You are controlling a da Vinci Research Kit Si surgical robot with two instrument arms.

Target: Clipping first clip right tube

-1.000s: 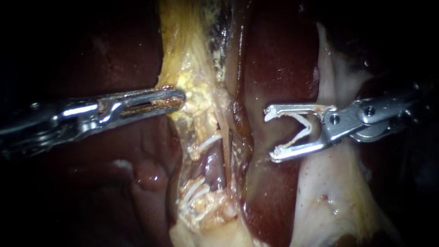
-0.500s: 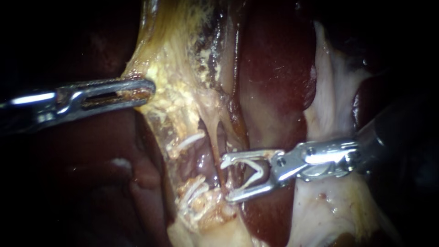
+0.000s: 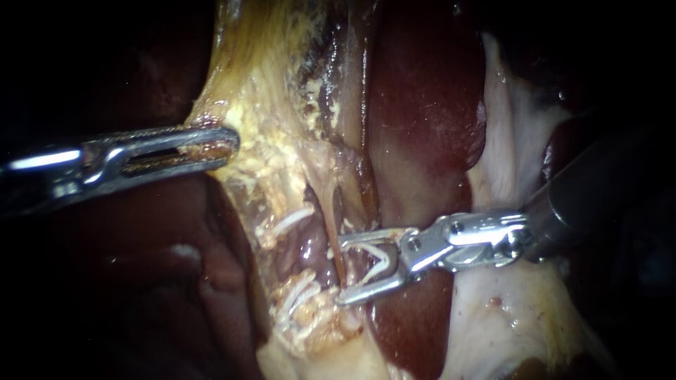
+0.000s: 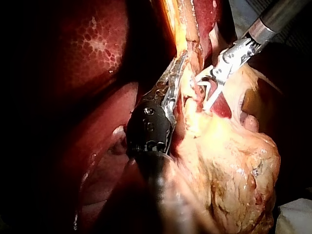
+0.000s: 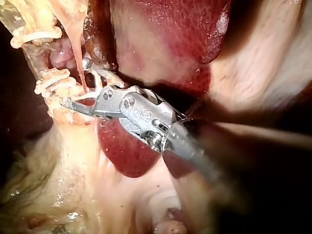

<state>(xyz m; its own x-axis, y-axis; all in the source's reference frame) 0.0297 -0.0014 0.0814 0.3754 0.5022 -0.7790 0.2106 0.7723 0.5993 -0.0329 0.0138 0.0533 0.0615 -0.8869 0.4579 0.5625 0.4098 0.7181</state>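
The right instrument (image 3: pixel 342 271) comes in low from the right. Its pincer stands wide apart with a white clip (image 3: pixel 380 257) seated inside, one leg along each jaw, so both jaws bear on the clip. The pincer tips reach past either side of the right tube (image 3: pixel 334 229), a thin tan strand running down the middle of the field. The tube sits in the mouth of the clip, and the right wrist view shows the same straddle.

The left instrument (image 3: pixel 227 144) comes in from the left, well apart from the other. Its pincer is closed tight on the edge of the yellow fatty tissue (image 3: pixel 267 141), which is drawn taut towards it.

Room is tight around the tube. A purplish tube (image 3: pixel 310 250) lies just to its left, and dark red liver (image 3: pixel 422 105) lies close on its right and under the right instrument's shaft. Pale tissue (image 3: pixel 507 141) rises behind that shaft.
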